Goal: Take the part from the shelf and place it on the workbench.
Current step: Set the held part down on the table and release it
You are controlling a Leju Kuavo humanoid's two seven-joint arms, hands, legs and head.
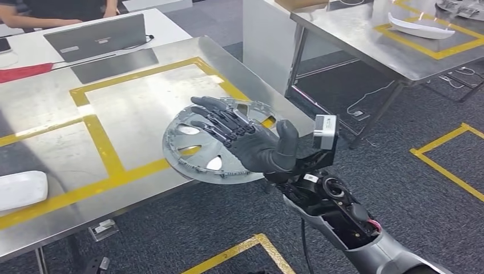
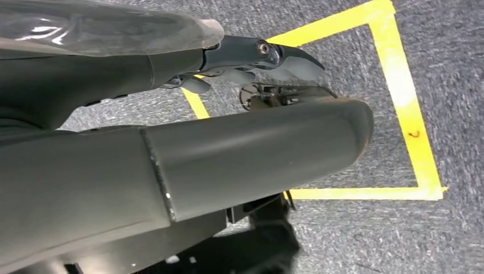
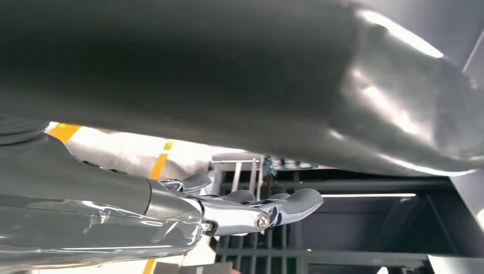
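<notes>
Clutter around the workbench (image 1: 137,108): laptop (image 1: 97,37) on a white table behind it, with a person's arms (image 1: 34,21) at that table, red cloth (image 1: 23,72) at the far left, white object (image 1: 21,189) lying on the bench's left end. Second steel table (image 1: 365,43) off to the right across an aisle, white curved piece (image 1: 419,27) on it inside yellow tape. Cables on the grey carpet under that table.

Part (image 1: 211,149), a round grey slotted disc, lies flat on the bench near its front right corner, partly across the yellow tape line (image 1: 108,151), its front rim sticking out past the bench edge. Bare steel inside the taped rectangle to its left and behind. Open carpet in front of the bench, more yellow floor tape there.

Right hand (image 1: 251,140) is over the disc, palm up, fingers stretched out nearly straight and apart, gripping nothing; can't tell if the fingers' backs touch the disc. Left hand (image 2: 251,57) hangs above the carpet and a yellow floor square (image 2: 405,103), fingers loose, nothing in them.
</notes>
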